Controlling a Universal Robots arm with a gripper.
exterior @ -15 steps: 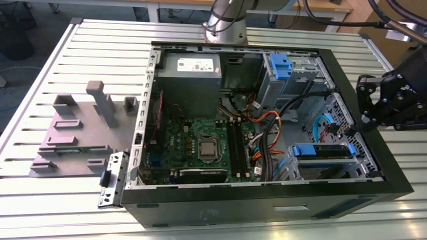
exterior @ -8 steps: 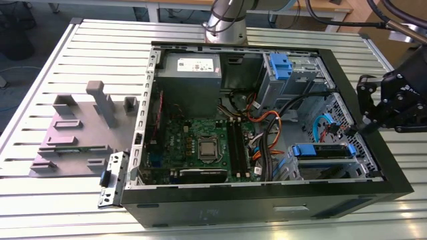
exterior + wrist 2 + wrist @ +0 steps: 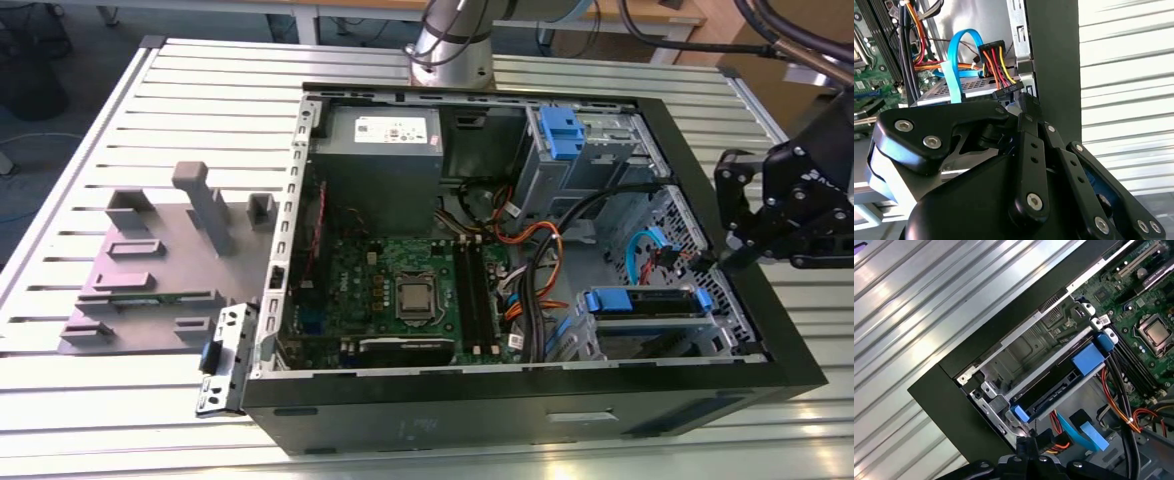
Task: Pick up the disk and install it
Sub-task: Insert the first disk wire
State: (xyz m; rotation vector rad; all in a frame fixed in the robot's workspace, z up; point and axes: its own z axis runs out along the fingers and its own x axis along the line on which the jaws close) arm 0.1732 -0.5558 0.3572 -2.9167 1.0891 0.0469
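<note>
The disk (image 3: 649, 304) sits in the drive cage at the near corner of the open computer case (image 3: 534, 400), on the exterior view's right. Its blue carrier handle faces the motherboard. In the first wrist view the disk (image 3: 1051, 386) lies in its slot with the blue handle (image 3: 1087, 359) at the end. My gripper (image 3: 731, 250) hangs over the case's wall on the exterior view's right, apart from the disk. It is shut with nothing in it (image 3: 1027, 442). In the second wrist view its tip (image 3: 1026, 102) is close to a power connector (image 3: 1004, 90) with coloured wires.
A grey power-supply box (image 3: 378, 150) fills the far corner of the case. Another drive bay with blue clips (image 3: 561, 135) stands at the back. Cable bundles (image 3: 534, 260) cross the motherboard (image 3: 400, 290). A grey fixture (image 3: 160, 260) and a metal bracket (image 3: 224, 360) lie on the slatted table.
</note>
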